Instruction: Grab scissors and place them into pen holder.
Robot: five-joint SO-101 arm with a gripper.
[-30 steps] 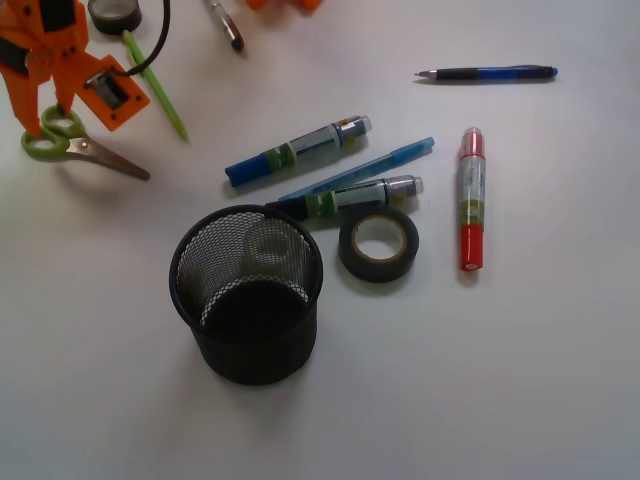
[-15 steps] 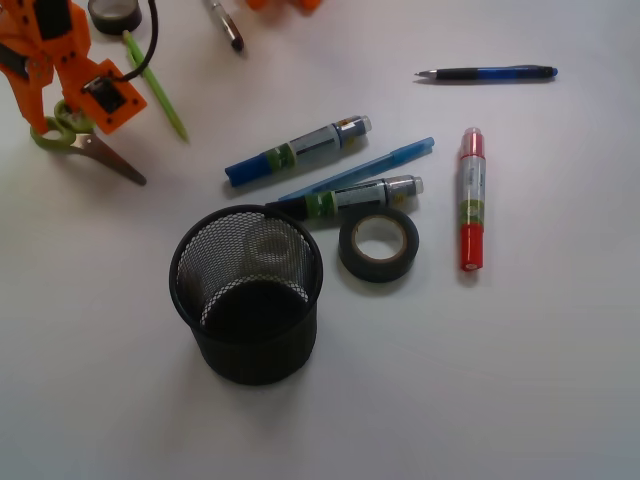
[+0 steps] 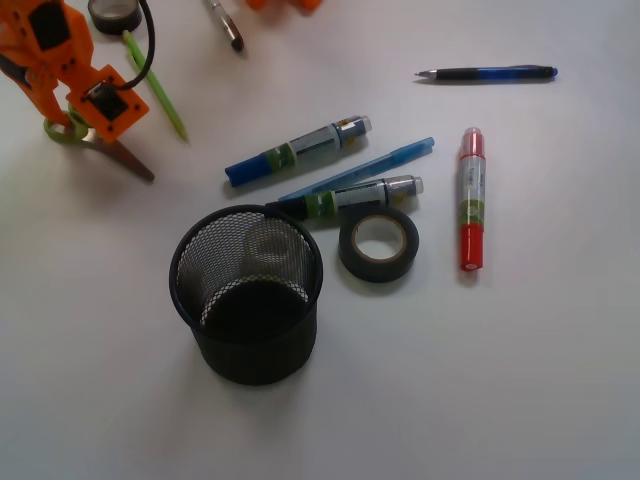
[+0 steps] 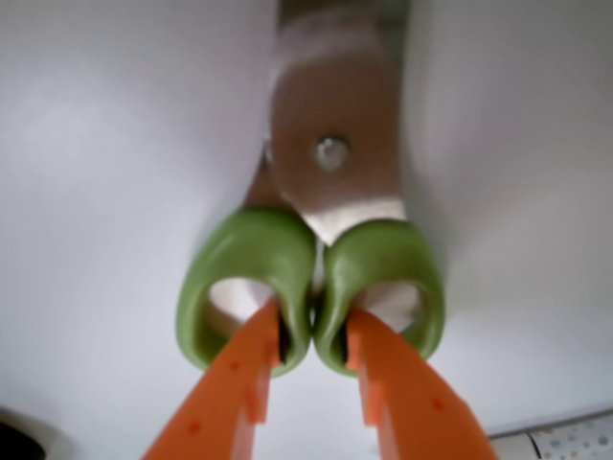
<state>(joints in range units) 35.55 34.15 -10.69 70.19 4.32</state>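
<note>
The scissors [image 3: 122, 158], with lime-green loop handles and grey blades, are at the far left, blades pointing right and toward the front. My orange gripper [image 3: 70, 122] is over their handles. In the wrist view the gripper [image 4: 314, 326] has one finger in each loop and pinches the two inner handle sides of the scissors [image 4: 330, 153] together. The black mesh pen holder [image 3: 255, 350] stands upright at front centre, well to the right of and nearer than the gripper.
A slim green pen [image 3: 155, 85] lies just right of the gripper. A blue marker, a black marker and a blue pen [image 3: 360, 168] lie behind the holder. A black tape roll [image 3: 378, 243] sits beside it. A red marker [image 3: 471, 198] and a dark pen [image 3: 488, 73] lie at the right.
The gripper has drawn in on the scissors' handles and shifted slightly right and back, taking the handles with it. The blades have swung a little.
</note>
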